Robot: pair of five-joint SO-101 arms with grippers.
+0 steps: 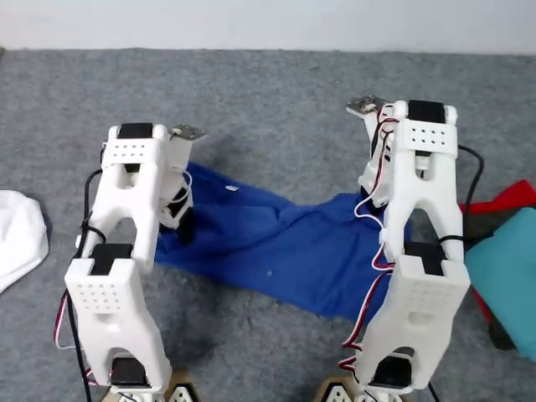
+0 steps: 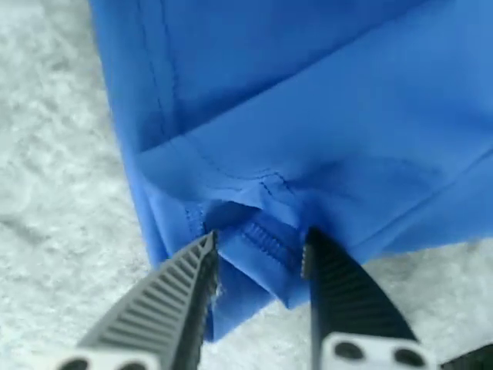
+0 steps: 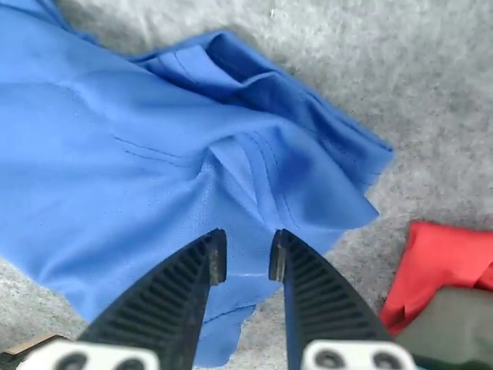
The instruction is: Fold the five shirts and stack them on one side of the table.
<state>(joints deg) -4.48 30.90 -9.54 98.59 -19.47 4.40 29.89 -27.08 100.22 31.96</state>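
Right now the blue shirt (image 1: 268,243) lies spread on the grey table (image 1: 276,92) with its long axis running side to side, from my left arm across to my right, so each arm has one end of it directly beneath.

My left gripper (image 2: 260,247) hangs low over the left end. Its fingers (image 2: 185,285) are parted and straddle a bunched, stitched fold at the shirt's edge, with bare table just beyond. They have not closed on the cloth.

My right gripper (image 3: 247,254) sits above the right end, fingers also apart with a narrower gap, over flat fabric just short of a creased, doubled-over flap. I can't tell whether the tips touch the cloth.

I judge the fold turns on pinching both ends together, and the left fingers are better placed, since a ridge already sits between them.

Off to my right lie a red shirt (image 3: 439,262), a teal shirt (image 1: 511,276) and a dark garment (image 3: 454,331). A white shirt (image 1: 18,234) lies at the left edge.
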